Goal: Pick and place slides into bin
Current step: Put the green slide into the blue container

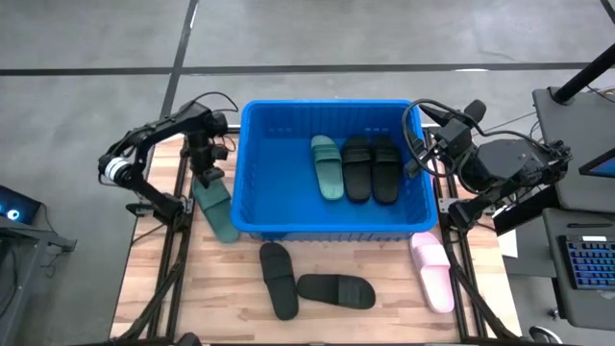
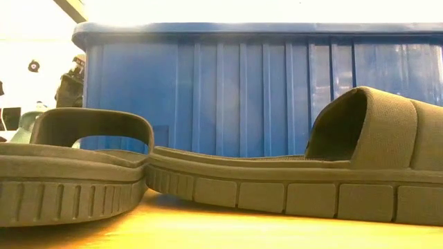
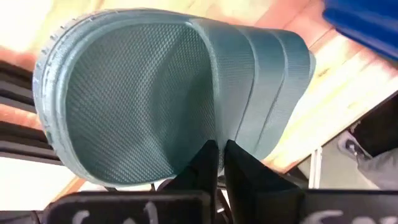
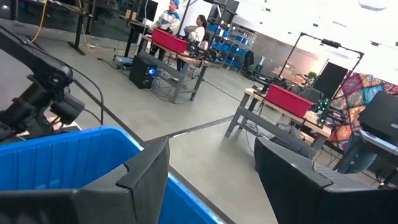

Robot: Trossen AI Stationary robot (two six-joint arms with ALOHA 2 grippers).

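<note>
Green slide (image 1: 215, 207) pinched in left claw (image 1: 205, 176) beside bin (image 1: 252, 154); right claw (image 1: 430, 144) wide, empty.

We see a pale wooden bench (image 1: 384, 317) on a grey floor (image 1: 86, 58) crossed by dark lines. A keyboard (image 1: 588, 261) sits at the right edge. Beyond, two people (image 4: 184, 25) sit at a desk with red bins (image 4: 287, 99).

My wooden table (image 1: 327, 317) carries the blue bin (image 1: 332, 227), a sage green slide (image 1: 217, 210) left of it, two black slides (image 1: 279, 279) in front, and a pink slide (image 1: 432, 272) at its right corner.
</note>
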